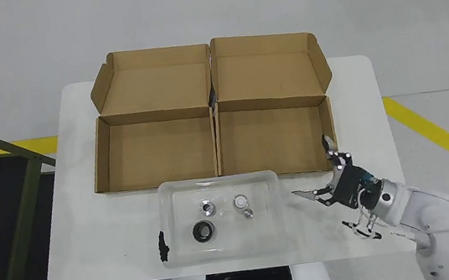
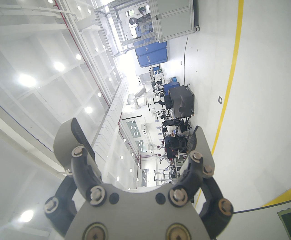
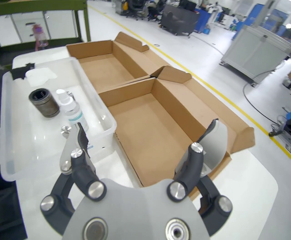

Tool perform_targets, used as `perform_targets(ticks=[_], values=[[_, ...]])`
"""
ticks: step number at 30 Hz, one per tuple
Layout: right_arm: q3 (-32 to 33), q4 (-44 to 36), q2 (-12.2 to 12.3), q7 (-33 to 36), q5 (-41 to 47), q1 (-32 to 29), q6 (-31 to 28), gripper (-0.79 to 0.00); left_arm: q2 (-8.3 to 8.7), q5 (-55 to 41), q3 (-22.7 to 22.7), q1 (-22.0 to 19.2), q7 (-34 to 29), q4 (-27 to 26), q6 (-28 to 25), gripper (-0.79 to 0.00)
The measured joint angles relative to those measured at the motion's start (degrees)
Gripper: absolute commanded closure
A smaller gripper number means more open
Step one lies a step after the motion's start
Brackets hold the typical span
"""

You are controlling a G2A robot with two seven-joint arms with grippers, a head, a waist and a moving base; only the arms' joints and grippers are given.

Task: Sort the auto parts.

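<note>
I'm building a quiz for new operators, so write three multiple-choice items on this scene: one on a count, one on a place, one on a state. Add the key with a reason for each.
1. How many open brown cardboard boxes stand on the white table?
A. One
B. Two
C. Four

2. Where is the dark cylindrical metal bearing?
A. In the clear plastic bin
B. In a cardboard box
C. On the bare table

3. What state is the right tool in?
A. Shut on the bearing
B. Open and empty
C. Shut on nothing

Key:
1 B: two boxes sit side by side.
2 A: the bearing stands upright on the bin's floor.
3 B: the tool's fingers are spread with nothing between them.
</note>
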Motion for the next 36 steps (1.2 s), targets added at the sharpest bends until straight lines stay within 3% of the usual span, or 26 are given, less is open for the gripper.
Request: perform_targets(ticks=[5,20,36], values=[[-4.7,-0.3,0.4,7.2,2.3,3.6,-5.6,-0.785,0.00,0.0,0.0,0.0,0.0,0.0,0.0,-0.785],[-21.7,-2.8,2.1,31.4,13.3,11.9,-5.6,-0.785,0.00,0.0,0.0,0.0,0.0,0.0,0.0,-0.785],[-32.2,0.5,1.9,41.1,16.6,17.7,-1.0,-0.785,0.00,0.0,0.0,0.0,0.0,0.0,0.0,-0.785]])
